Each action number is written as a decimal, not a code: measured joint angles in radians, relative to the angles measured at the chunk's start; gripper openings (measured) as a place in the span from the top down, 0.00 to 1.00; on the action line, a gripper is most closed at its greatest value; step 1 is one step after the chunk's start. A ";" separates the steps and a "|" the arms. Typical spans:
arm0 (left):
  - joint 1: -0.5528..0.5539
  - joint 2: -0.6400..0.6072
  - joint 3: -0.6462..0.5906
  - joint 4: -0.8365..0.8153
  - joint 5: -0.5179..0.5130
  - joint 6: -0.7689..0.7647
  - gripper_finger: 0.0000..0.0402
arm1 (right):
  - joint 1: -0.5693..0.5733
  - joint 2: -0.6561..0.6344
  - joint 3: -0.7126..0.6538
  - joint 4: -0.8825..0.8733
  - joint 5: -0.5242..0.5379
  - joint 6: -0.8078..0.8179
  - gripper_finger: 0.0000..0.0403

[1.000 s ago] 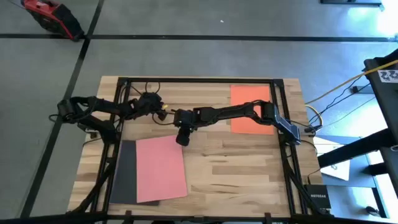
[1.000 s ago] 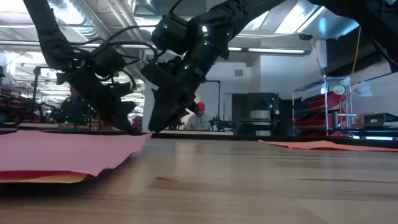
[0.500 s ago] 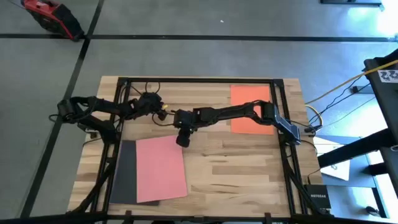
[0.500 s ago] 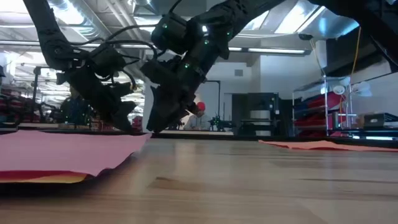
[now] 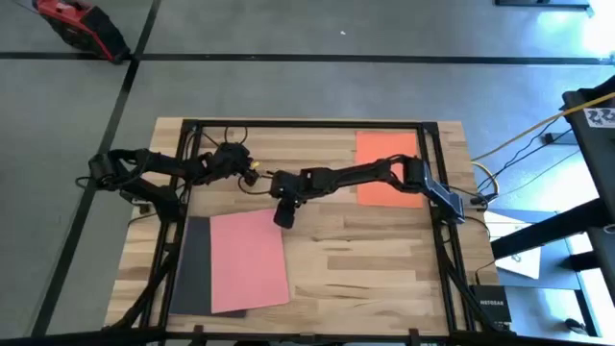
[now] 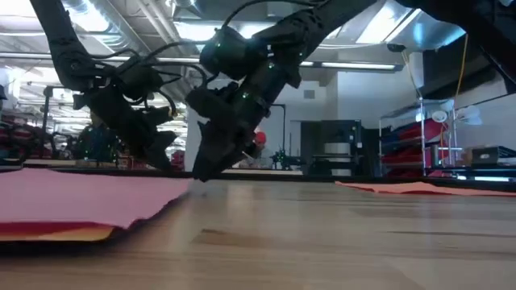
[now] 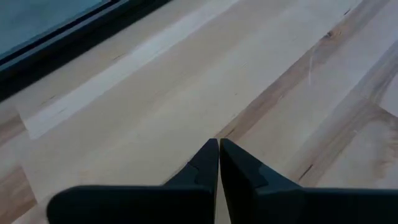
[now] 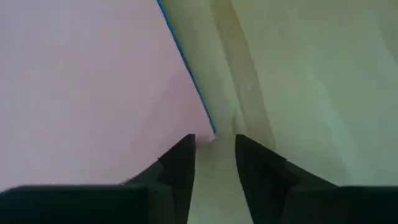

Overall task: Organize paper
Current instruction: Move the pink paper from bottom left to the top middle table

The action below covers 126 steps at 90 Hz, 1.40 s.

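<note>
A pink sheet of paper (image 5: 248, 259) lies at the near left on top of a dark sheet (image 5: 194, 264). A blue edge (image 8: 180, 56) peeks out beneath it, and a yellow layer (image 6: 81, 233) shows in the low view. An orange sheet (image 5: 388, 168) lies flat at the far right. My right gripper (image 5: 282, 217) is open, pointing down at the pink sheet's far right corner (image 8: 210, 133), which sits between its fingertips. My left gripper (image 5: 252, 174) is shut over bare wood at the far left. My right gripper comes slanting down from the far right with one fingertip (image 8: 180, 155) over the pink sheet's corner and the other (image 8: 255, 158) over bare wood. I cannot tell whether either fingertip touches the paper. The sheet lies on the pile.
A dark frame (image 5: 307, 125) runs around the tabletop. Bare wood (image 5: 365, 269) spreads between the pile and the orange sheet and along the near right.
My right gripper has tipped and sunk a little toward the table at the pink sheet's corner. That corner, slightly raised before, now lies lower and flatter on the pile.
</note>
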 joint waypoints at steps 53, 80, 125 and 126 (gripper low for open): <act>0.000 0.000 0.000 0.000 0.000 0.000 1.00 | 0.000 -0.002 0.009 -0.025 0.000 0.020 0.92; 0.000 0.000 0.000 0.000 0.000 0.000 1.00 | 0.000 -0.002 0.009 -0.028 0.000 0.020 0.60; 0.000 0.000 0.000 0.000 0.000 0.000 1.00 | -0.013 -0.002 0.009 0.040 -0.052 0.022 0.50; 0.000 0.000 0.000 0.000 0.000 0.000 1.00 | -0.013 -0.002 0.008 0.041 -0.053 0.022 0.51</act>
